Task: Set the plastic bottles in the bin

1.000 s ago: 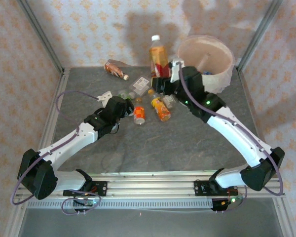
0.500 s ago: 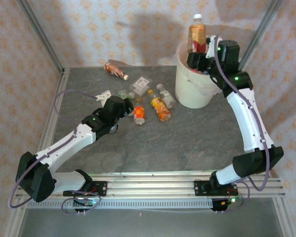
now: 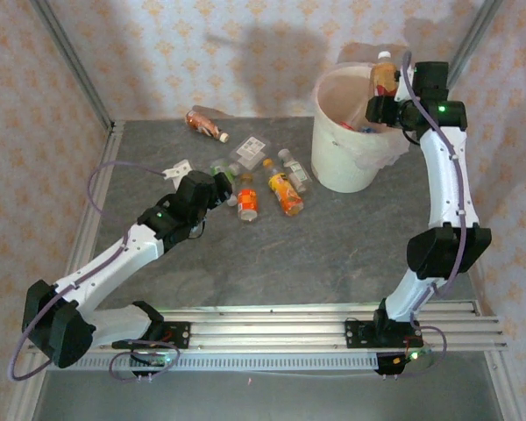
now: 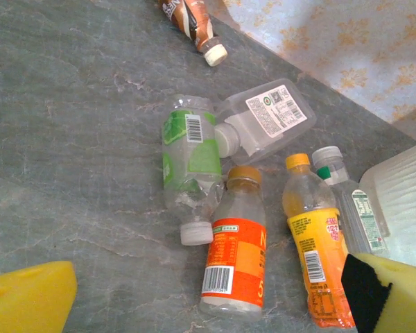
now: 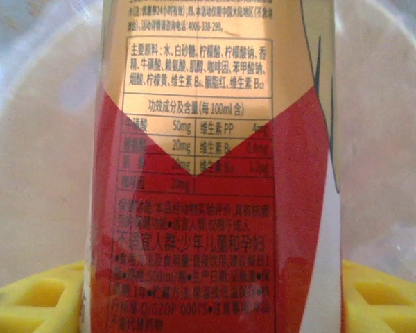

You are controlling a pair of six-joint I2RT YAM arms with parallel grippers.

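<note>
left claw: left of centre in the top view, well above the counter, yellow fingers spread wide, holding nothing. orange-label bottle: lies flat between those fingers in the left wrist view, long axis up-down the frame, cap toward the top. judged the next pick, best gripped across the label. green-label bottle: just beside its left, flat, cap pointing down-frame. orange juice bottle: just right, roughly parallel, yellow cap up-frame. two clear bottles: beyond, flat, one slanting toward upper right. brown bottle: top edge, well apart, cap toward lower right. bin: upper right of the top view, upright, mouth open. right claw: raised over the bin's far right rim, yellow pads pinching the red-and-gold bottle low on its label. step in hand, as judged: the drop. to do it well, see that the bottle's base is inside the rim, toward the middle of the mouth rather than the edge. then part the pads fully in one move so it falls straight. held bottle: long axis near vertical, cap up toward the top of the frame, base down into the bin.
</note>
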